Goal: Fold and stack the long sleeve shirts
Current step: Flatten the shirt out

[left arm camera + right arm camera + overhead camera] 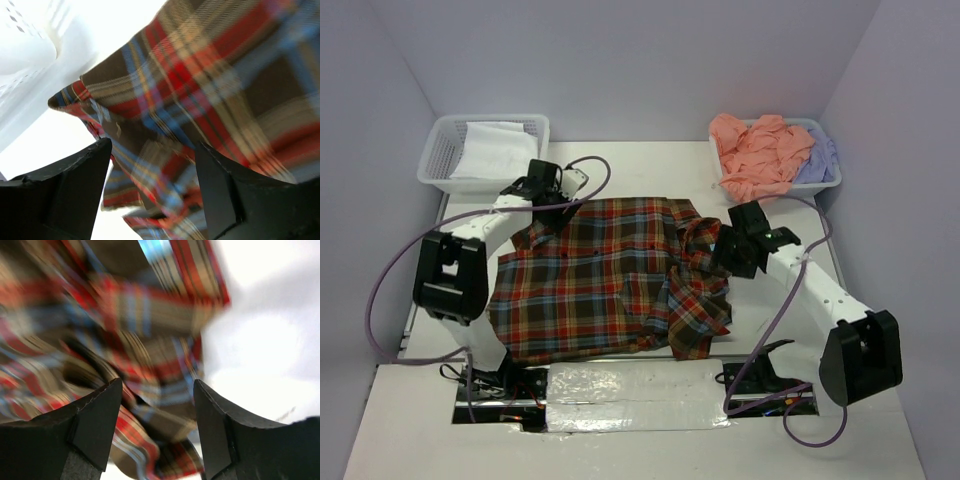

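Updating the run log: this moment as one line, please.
phase: plaid shirt spread flat, right side bunched | left gripper: open over far-left corner | right gripper: open over bunched side | unfolded: pink shirt, lavender shirt

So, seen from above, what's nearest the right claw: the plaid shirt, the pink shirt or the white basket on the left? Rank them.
From the right gripper:
1. plaid shirt, directly at its fingertips, mid-table.
2. pink shirt, heaped at the far right.
3. white basket, far-left corner.
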You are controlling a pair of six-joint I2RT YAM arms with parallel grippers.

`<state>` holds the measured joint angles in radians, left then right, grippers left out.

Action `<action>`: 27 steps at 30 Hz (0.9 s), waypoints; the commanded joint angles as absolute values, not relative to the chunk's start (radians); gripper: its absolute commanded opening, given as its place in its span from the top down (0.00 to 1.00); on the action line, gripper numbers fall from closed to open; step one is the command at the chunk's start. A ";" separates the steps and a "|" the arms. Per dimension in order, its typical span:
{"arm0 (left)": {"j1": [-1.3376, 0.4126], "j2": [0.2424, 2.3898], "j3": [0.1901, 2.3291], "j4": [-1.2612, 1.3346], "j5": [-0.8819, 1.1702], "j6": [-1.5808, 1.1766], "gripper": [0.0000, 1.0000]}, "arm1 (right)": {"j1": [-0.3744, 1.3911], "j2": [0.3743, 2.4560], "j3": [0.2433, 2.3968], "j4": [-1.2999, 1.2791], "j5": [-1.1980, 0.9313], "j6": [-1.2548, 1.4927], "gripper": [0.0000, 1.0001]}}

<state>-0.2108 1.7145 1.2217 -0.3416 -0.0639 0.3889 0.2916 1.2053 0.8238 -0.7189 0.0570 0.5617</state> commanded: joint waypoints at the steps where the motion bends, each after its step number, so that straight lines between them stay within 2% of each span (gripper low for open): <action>1: -0.207 1.818 1.302 -0.331 -0.214 0.347 0.20 | 0.295 1.289 0.948 -0.615 0.141 0.528 0.34; 7: -0.233 1.897 1.322 -0.290 -0.325 0.328 0.23 | 0.235 1.498 1.048 -0.457 0.135 0.523 0.31; 9: -0.235 1.905 1.313 -0.293 -0.347 0.334 0.40 | 0.197 1.543 1.063 -0.414 0.126 0.546 0.29; 10: -0.235 1.898 1.307 -0.298 -0.351 0.339 0.58 | 0.186 1.590 1.068 -0.407 0.115 0.554 0.28; 12: -0.232 1.879 1.282 -0.307 -0.339 0.348 0.75 | 0.170 1.640 1.089 -0.402 0.118 0.558 0.27; 13: -0.230 1.858 1.272 -0.310 -0.336 0.350 0.88 | 0.163 1.687 1.098 -0.405 0.135 0.555 0.26; 15: -0.229 1.836 1.246 -0.316 -0.321 0.348 0.99 | 0.160 1.748 1.120 -0.408 0.137 0.546 0.26; 17: -0.219 1.804 1.235 -0.330 -0.304 0.336 1.00 | 0.161 1.785 1.135 -0.411 0.095 0.543 0.29; 21: -0.183 1.747 1.246 -0.370 -0.226 0.311 1.00 | 0.160 1.819 1.115 -0.423 0.077 0.563 0.69; 22: -0.158 1.723 1.255 -0.379 -0.207 0.299 1.00 | 0.160 1.809 1.106 -0.423 0.086 0.568 0.90; 23: -0.144 1.711 1.259 -0.400 -0.180 0.295 0.99 | 0.155 1.796 1.077 -0.420 0.095 0.569 0.98; 27: -0.075 1.625 1.244 -0.417 -0.081 0.275 0.94 | 0.130 1.709 0.997 -0.394 0.069 0.581 1.00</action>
<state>-0.1165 1.7046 1.2324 -0.3904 -0.1566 0.3065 0.1482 1.7714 1.0565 -0.3859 0.0814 0.5652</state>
